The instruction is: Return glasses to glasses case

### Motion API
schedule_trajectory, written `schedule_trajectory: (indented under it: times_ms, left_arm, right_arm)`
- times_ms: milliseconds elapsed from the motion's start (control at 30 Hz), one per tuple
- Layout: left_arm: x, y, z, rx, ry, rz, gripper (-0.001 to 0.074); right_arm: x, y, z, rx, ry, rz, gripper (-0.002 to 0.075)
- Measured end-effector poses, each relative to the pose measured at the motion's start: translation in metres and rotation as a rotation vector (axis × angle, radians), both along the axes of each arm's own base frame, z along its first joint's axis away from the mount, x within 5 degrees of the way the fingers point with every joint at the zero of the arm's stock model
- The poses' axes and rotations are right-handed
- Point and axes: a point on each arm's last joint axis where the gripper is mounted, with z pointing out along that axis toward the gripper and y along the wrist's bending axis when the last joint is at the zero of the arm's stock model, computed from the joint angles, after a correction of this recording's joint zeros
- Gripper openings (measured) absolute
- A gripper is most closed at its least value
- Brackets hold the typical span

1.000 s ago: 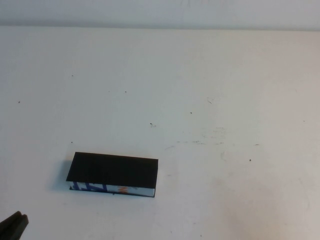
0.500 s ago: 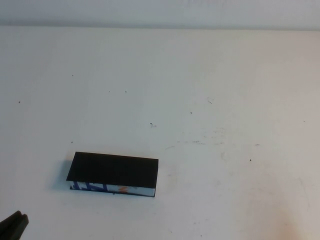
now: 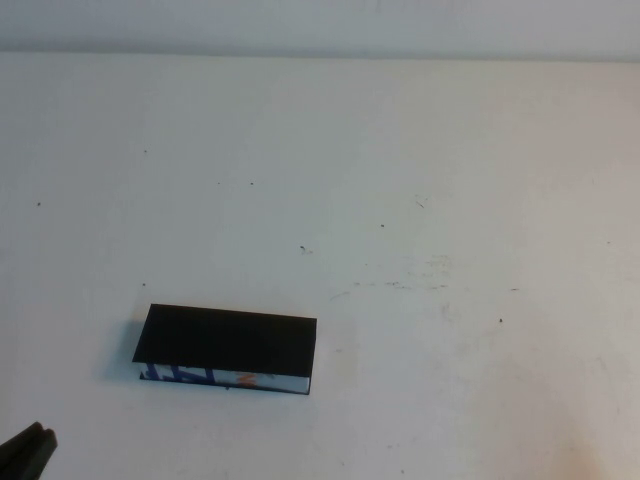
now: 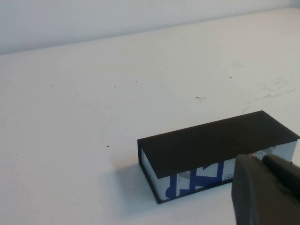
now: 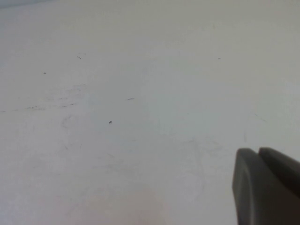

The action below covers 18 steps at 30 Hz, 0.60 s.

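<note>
Case (image 3: 226, 347) lid down, glasses unseen. Left gripper (image 3: 30, 449) near-left, right gripper (image 5: 267, 187) parked, both pressed together. I'd recheck the lid seats flush.

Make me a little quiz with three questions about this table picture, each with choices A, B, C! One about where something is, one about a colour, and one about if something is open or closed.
1. Where on the table does the glasses case lie?
A. Near side, toward the robot's left
B. Far right corner
C. Against the back wall

2. What colour is the case's lid?
A. Red
B. Black
C. Yellow

3. How is the case's lid?
A. Wide open
B. Taken off, lying beside it
C. Closed flat

Answers:
1. A: the high view shows it low and left of middle, not far from the left gripper at the near left corner.
2. B: the lid is plain black above a blue, white and orange front edge.
3. C: the left wrist view shows the lid lying flat on the box.

The glasses are not in sight. The right gripper shows only in its own wrist view, over bare table, fingers together like the left's.
</note>
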Motion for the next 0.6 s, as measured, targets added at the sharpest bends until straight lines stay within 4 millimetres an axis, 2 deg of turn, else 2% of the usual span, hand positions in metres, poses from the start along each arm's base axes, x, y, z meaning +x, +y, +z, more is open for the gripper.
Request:
schedule_trajectory:
  times_ms: [400,600]
  left_arm:
    - [0.0004,0.0005,0.0007,0.003,-0.011,0.006,-0.0004]
    - [0.0049,0.0094,0.008,0.055,-0.123,0.116,-0.0004]
  right_arm:
    - [0.0,0.0,0.0,0.0,0.0,0.0,-0.0011]
    - [0.0,0.0001,0.0,0.002,0.0,0.0,-0.0011]
